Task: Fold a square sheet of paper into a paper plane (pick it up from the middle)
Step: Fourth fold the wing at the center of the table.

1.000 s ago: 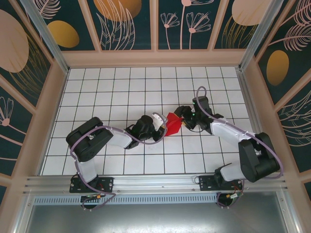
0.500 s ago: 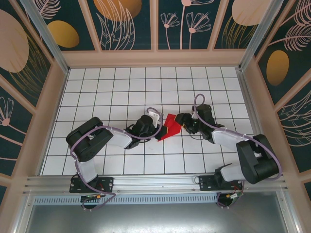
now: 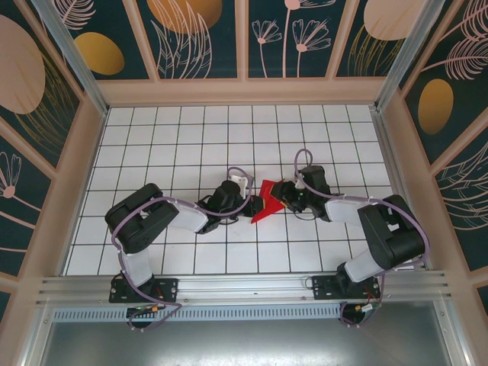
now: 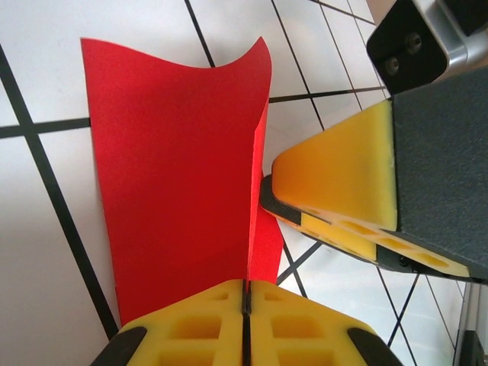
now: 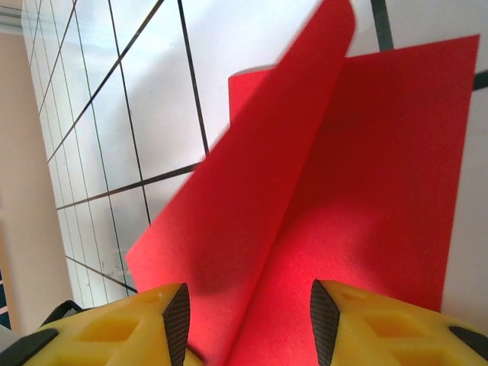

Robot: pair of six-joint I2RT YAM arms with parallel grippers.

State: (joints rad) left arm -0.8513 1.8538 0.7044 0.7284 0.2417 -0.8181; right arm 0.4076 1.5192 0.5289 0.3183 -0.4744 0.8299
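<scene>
A white table (image 3: 152, 137) ruled with a black grid sits inside a box of dark wall panels (image 3: 198, 38) painted with pale flowers and gold ovals. A metal rail (image 3: 244, 286) runs along the near edge. From above, the left arm (image 3: 145, 221) and the right arm (image 3: 389, 232) reach inward and meet near the middle of the table, covering much of what lies between them.

There, the red sheet of paper (image 3: 267, 204) shows as a small pointed shape, one tip aimed near and left. Its exact outline is hard to make out from overhead.

The left claw (image 4: 245, 293) is pinched tight on the paper's near edge, which stands upright between its yellow pads; one flap curls away to the left above the grid. The bottom edge of that view cuts off the claw.

The right claw (image 5: 244, 320) is partly spread, its two yellow fingers set apart either side of the paper's crease, not pressing it flat. Its fingers are also cut off.
</scene>
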